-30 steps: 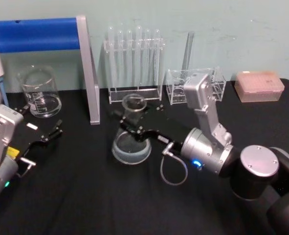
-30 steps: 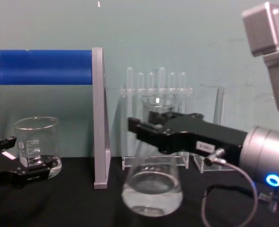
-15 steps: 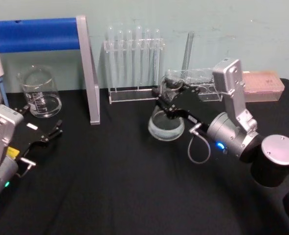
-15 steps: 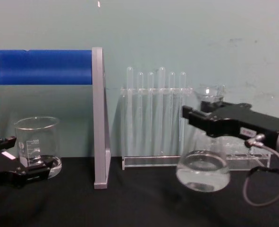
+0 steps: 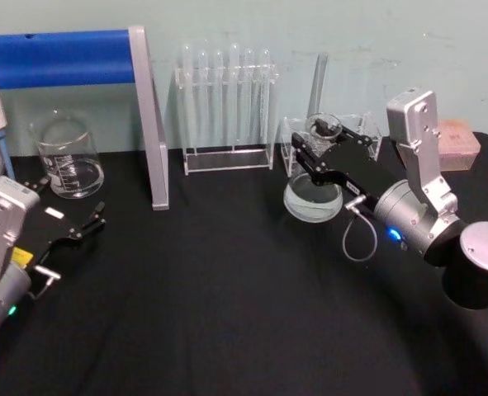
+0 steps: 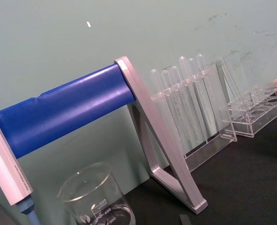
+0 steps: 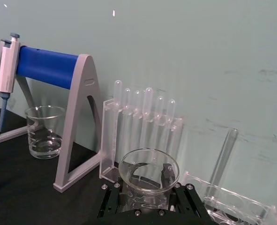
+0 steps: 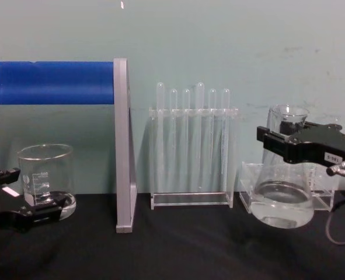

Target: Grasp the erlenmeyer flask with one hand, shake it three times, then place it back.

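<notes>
Clamping the flask point(image 5: 312, 200) by its neck, my right pincer point(image 5: 321, 136) is holding it right of the tube rack point(image 5: 225, 91); my left pincer point(image 5: 72, 206) is idling wide.

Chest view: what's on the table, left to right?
In order: beaker → stand leg → test-tube rack → flask, its neck clamped in the right gripper. The left gripper sits open low at the left edge, overlapping the beaker.

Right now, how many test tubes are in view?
7. Six test tubes stand side by side in the tall rack; one tube stands alone in the low rack behind the erlenmeyer flask. None looks hidden.
</notes>
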Controlling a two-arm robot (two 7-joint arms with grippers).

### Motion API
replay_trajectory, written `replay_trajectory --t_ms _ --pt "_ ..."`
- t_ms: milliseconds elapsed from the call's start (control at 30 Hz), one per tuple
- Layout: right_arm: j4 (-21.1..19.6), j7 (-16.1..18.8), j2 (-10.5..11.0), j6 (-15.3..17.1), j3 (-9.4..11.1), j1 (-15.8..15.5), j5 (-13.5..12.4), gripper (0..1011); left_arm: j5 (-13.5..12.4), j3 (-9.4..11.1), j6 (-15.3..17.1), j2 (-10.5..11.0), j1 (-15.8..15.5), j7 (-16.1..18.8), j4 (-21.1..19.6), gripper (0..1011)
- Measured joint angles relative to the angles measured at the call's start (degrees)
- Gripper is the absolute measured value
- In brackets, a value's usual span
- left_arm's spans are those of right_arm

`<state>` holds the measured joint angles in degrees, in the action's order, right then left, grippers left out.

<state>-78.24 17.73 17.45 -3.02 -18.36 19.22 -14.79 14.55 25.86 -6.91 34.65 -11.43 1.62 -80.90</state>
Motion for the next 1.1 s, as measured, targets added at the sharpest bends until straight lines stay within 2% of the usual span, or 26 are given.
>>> replay_trajectory --t_ms 200,433,833,1100 --pt "0.0 0.4 -0.7 0.1 0.5 -0.2 0.5 451 0.0 0.0 0.0 0.0 0.0 0.0 0.0 1001" --pt "-0.8 1.9 -1.6 0.3 0.1 -0.5 0.5 451 0.0 0.0 0.0 0.0 0.0 0.0 0.0 1001" --pt "-2.5 4.8 -2.9 0.5 -2.4 -0.9 -0.6 451 0.0 0.0 0.0 0.0 0.0 0.0 0.0 1001" --pt "-3.8 7.3 -3.2 0.6 -5.2 -1.0 -1.9 451 0.0 0.0 0.0 0.0 0.0 0.0 0.0 1001"
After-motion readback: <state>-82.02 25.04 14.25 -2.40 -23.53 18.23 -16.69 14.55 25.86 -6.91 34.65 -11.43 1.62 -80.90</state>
